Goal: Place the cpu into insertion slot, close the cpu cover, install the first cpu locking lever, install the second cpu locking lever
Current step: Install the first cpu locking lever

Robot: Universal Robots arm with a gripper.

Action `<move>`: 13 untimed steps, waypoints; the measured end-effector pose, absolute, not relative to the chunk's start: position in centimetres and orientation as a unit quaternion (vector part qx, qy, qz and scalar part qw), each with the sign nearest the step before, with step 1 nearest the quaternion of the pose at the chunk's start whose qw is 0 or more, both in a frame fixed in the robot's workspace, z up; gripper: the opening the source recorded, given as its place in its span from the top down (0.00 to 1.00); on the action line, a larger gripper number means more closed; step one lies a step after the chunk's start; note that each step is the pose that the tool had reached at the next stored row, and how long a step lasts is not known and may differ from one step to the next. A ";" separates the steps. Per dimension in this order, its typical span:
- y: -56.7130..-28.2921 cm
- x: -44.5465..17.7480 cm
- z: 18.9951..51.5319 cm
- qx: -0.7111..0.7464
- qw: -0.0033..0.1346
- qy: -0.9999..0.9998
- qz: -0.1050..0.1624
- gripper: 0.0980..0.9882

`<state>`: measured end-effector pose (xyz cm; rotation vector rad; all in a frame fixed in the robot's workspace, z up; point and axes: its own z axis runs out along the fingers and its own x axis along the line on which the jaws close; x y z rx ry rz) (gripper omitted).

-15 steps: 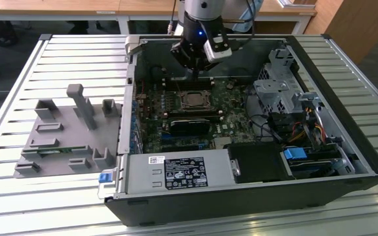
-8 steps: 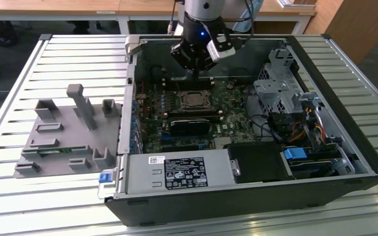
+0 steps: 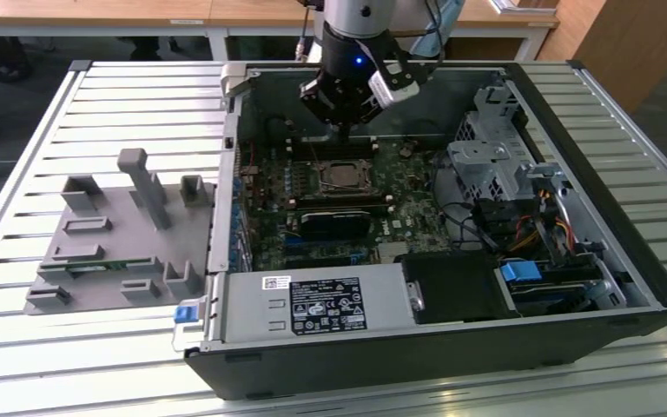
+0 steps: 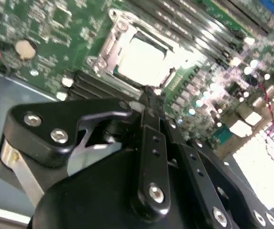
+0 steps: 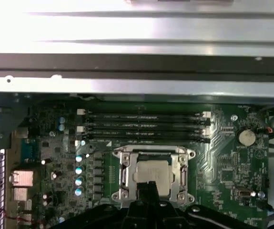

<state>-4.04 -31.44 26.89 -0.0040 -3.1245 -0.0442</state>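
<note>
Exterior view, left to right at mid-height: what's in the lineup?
Grey fixture plate → cpu → silvery drive cage → coloured cables. Left out: the end effector, which hangs over the same stretch as the cpu.

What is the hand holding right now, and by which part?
Nothing: the hand is shut and empty near the cpu cover; the cpu sits under it.
</note>
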 end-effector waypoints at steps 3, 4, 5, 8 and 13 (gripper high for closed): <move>-31.4 -4.9 26.8 -0.001 0.007 -1.000 -0.015 0.99; -31.4 -5.1 26.8 -0.001 0.007 -1.000 -0.015 0.99; -31.4 -5.3 26.8 -0.001 0.007 -1.000 -0.015 0.99; -31.4 -6.3 26.7 -0.001 0.007 -1.000 -0.015 0.99; -31.3 -7.2 26.6 -0.001 -0.005 -1.000 -0.015 0.99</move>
